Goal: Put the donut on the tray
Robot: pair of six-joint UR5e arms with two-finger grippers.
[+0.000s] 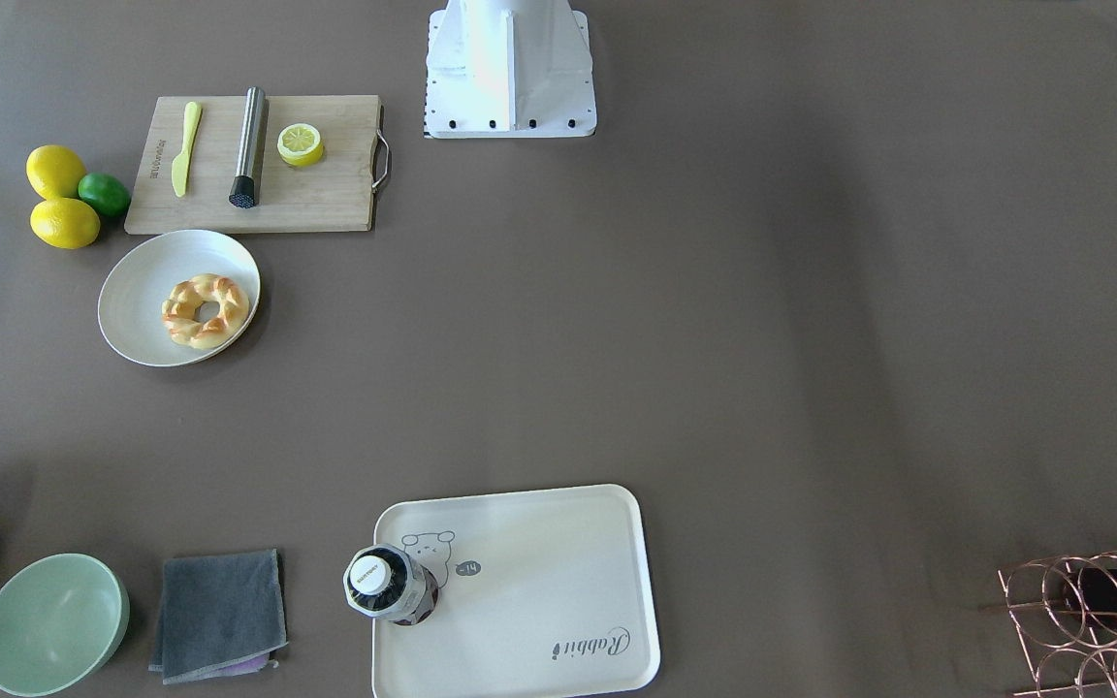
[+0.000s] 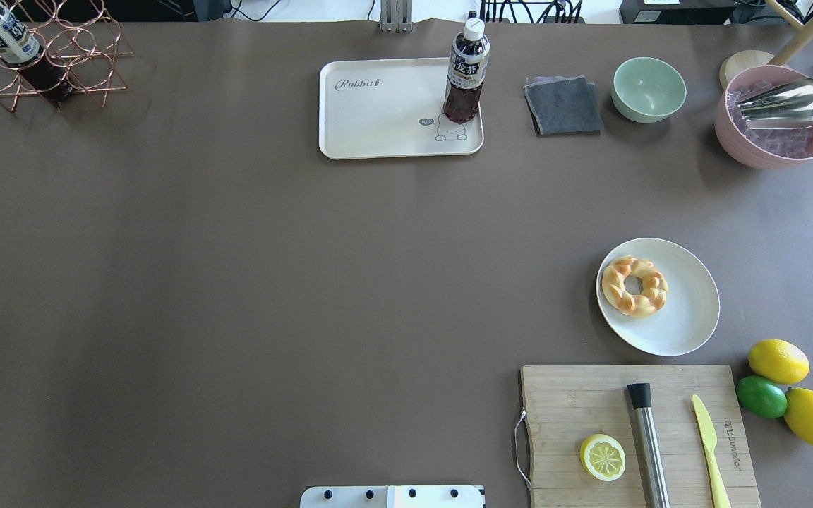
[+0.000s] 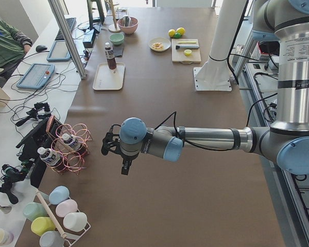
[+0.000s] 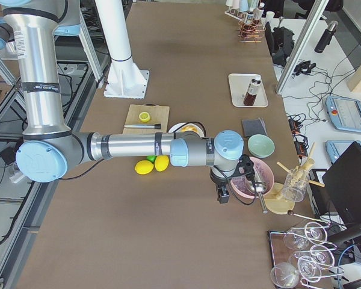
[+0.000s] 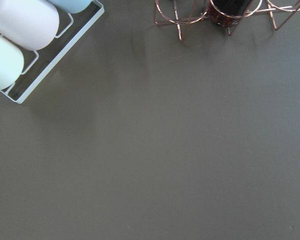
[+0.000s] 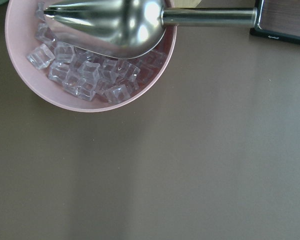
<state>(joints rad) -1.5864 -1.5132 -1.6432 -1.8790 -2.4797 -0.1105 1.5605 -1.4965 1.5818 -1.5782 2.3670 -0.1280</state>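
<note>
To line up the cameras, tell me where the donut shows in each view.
Exterior front-facing: donut left of centre, on the round white plate.
Overhead exterior: donut right of centre.
Exterior left: donut tiny, near the top, at the far end.
Exterior right: donut around the centre.
Left wrist: not in it.
Right wrist: not in it.
Shared landmark: the wooden cutting board beside the plate, in all four exterior views.
</note>
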